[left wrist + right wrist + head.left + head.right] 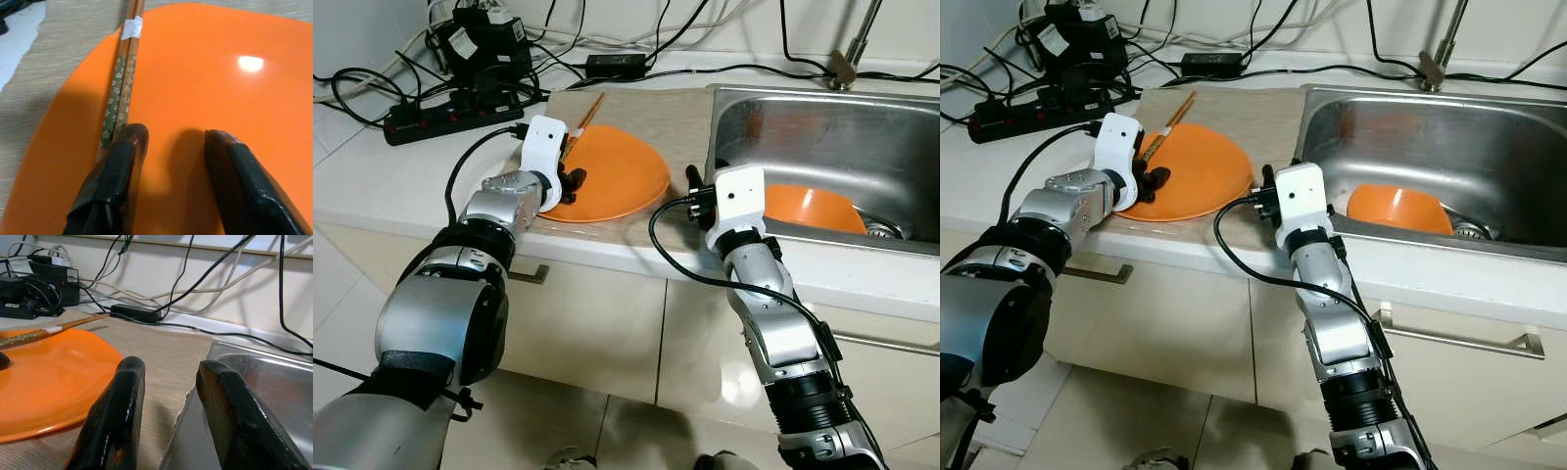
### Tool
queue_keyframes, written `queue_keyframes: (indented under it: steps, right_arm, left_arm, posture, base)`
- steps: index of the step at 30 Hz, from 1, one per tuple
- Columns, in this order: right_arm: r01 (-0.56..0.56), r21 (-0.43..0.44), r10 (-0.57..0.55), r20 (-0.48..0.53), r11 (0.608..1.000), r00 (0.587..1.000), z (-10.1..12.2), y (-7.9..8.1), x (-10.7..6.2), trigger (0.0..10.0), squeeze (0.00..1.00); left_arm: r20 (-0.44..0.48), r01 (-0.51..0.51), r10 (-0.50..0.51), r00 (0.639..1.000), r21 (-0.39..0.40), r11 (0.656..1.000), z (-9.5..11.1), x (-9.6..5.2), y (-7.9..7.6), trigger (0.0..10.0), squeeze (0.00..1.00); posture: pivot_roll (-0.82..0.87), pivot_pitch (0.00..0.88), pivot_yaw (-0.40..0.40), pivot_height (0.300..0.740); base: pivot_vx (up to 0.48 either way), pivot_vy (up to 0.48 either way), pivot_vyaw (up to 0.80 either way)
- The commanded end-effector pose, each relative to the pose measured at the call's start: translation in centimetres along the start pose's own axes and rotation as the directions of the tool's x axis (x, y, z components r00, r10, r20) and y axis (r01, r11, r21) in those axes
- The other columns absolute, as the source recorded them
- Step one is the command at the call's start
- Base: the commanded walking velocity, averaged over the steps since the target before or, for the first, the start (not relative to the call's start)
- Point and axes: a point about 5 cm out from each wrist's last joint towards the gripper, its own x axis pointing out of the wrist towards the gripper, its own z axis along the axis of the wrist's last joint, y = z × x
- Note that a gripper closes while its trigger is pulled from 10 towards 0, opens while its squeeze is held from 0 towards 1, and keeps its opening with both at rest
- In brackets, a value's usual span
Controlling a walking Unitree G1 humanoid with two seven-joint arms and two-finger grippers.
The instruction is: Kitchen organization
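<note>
While both claws gape, the left claw (168,161) over the orange plate (220,88) hides the chopsticks' (120,83) ends.

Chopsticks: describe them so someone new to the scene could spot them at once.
Start at the steel sink; left of it a beige mat lies on the counter with an orange plate on it. The chopsticks lie across the plate's far left edge, by the left gripper. They are a wooden pair with a green flowered band and white tape.
</note>
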Motion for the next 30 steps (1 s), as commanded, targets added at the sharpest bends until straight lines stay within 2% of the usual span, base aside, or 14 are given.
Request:
queue_keyframes:
  steps: [1,9,13,14,16,17,18,19,21,22,25,27,30]
  right_arm:
    - [-0.021,0.001,0.021,-0.006,1.0,1.0,0.0,0.4,-0.2,10.0,0.0]
    - [-0.022,0.001,0.022,-0.01,1.0,1.0,0.0,0.5,-0.3,10.0,0.0]
    - [-0.018,0.003,0.018,-0.013,1.0,1.0,-0.1,0.4,-0.4,10.0,0.0]
    - [-0.017,0.002,0.017,-0.013,1.0,1.0,-0.1,0.4,-0.4,10.0,0.0]
    - [-0.013,0.001,0.013,-0.014,1.0,1.0,-0.2,0.3,-0.5,10.0,0.0]
    - [-0.013,0.001,0.013,-0.014,1.0,1.0,-0.2,0.3,-0.5,10.0,0.0]
    - [-0.009,-0.001,0.008,-0.013,1.0,1.0,-0.2,0.3,-0.5,10.0,0.0]
    - [0.0,-0.016,0.0,-0.007,1.0,1.0,-0.2,0.1,-0.6,10.0,0.0]
    - [0.01,-0.037,-0.01,0.002,0.999,1.0,-0.2,-0.1,-0.7,10.0,0.0]
    - [0.012,-0.043,-0.012,0.004,0.999,1.0,-0.2,-0.2,-0.8,10.0,0.0]
    - [0.036,-0.046,-0.035,0.009,0.998,0.999,-0.3,-0.4,-0.9,10.0,0.0]
    - [0.049,-0.049,-0.048,0.015,0.998,0.999,-0.2,-0.6,-1.0,10.0,0.0]
    - [0.075,-0.055,-0.073,0.023,0.996,0.997,-0.2,-1.1,-1.0,10.0,0.0]
  left_arm:
    - [-0.025,0.006,-0.006,1.0,-0.009,1.0,-0.4,-0.1,0.2,0.0,0.0]
    - [-0.007,0.026,-0.026,1.0,-0.006,1.0,0.0,-0.1,0.2,0.0,0.0]
    - [0.117,0.017,-0.026,0.993,0.073,0.997,2.5,-0.3,0.0,0.0,0.0]
    - [0.176,-0.003,-0.014,0.984,0.093,0.996,3.4,-0.5,0.0,10.0,0.0]
    - [0.272,-0.021,-0.002,0.962,0.081,0.996,4.9,-0.9,0.1,10.0,0.0]
    - [0.272,-0.021,-0.002,0.962,0.081,0.996,4.9,-0.9,0.1,10.0,0.0]
    - [0.338,-0.02,0.004,0.941,0.046,0.999,5.6,-1.2,0.1,10.0,0.0]
    - [0.43,-0.034,0.02,0.903,0.026,0.999,6.2,-2.0,0.2,10.0,0.0]
    - [0.522,-0.05,0.042,0.852,0.0,0.999,6.3,-3.1,0.3,10.0,0.0]
    - [0.536,-0.052,0.047,0.843,-0.006,0.999,6.2,-3.3,0.3,10.0,0.0]
    - [0.552,-0.079,0.113,0.826,-0.085,0.993,4.0,-4.7,0.7,10.0,0.0]
    - [0.543,-0.096,0.144,0.827,-0.117,0.988,2.7,-5.1,0.9,10.0,0.0]
    - [0.494,-0.112,0.167,0.853,-0.138,0.984,0.3,-5.6,0.9,10.0,0.0]
  posture:
    - [-0.03,0.0,0.072,0.715]
    - [-0.04,0.0,0.075,0.715]
    - [-0.04,0.003,0.077,0.715]
    - [-0.04,0.004,0.08,0.715]
    - [-0.04,0.004,0.082,0.715]
    - [-0.04,0.004,0.082,0.715]
    - [-0.04,0.005,0.085,0.715]
    - [-0.04,0.007,0.086,0.715]
    - [-0.03,0.008,0.086,0.715]
    - [-0.03,0.008,0.086,0.715]
    - [-0.03,0.009,0.085,0.715]
    - [-0.02,0.008,0.084,0.715]
    - [-0.02,0.005,0.082,0.715]
  base:
    - [0.0,0.0,0.0]
    - [0.0,0.0,0.0]
    - [0.0,0.0,0.0]
    - [0.0,0.0,0.0]
    - [0.0,0.0,0.0]
    - [0.0,0.0,0.0]
    - [0.0,0.0,0.0]
    - [0.0,0.0,0.0]
    - [0.0,0.0,0.0]
    - [0.0,0.0,0.0]
    - [0.0,0.0,0.0]
    - [0.0,0.0,0.0]
    - [0.0,0.0,0.0]
